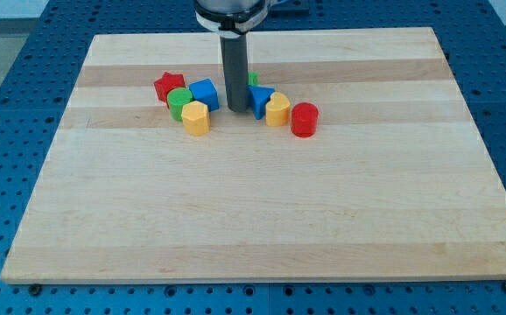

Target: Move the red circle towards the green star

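Bright, even overhead light — sharp focus throughout, soft short shadows beside the blocks, no glare.

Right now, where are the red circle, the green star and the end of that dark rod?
red circle (305, 119), camera view, its front side.
green star (253, 80), camera view, the sliver showing beside the rod.
my tip (236, 108), camera view, the rod's lowest end.

Red circle (304, 120): you see it at 3 o'clock from my tip (236, 108).
Green star (254, 80): 1 o'clock from my tip.

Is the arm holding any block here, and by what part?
Nothing is held. My tip is a bare rod standing between the blue cube and the blue block; the red circle lies apart.
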Controlling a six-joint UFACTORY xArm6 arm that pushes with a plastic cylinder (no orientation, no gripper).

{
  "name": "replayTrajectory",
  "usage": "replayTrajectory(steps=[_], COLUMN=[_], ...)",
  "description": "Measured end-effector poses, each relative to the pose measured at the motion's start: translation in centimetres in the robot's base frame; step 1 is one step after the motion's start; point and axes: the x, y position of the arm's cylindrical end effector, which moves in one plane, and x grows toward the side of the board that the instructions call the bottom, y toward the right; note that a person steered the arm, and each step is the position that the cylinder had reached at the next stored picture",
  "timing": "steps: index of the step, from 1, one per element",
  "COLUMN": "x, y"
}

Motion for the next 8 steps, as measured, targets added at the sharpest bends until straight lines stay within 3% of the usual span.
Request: replayTrajectory(steps=[4, 7, 8], x=[9.1, 8.9, 5.9], y=[1.8, 14.9, 15.0])
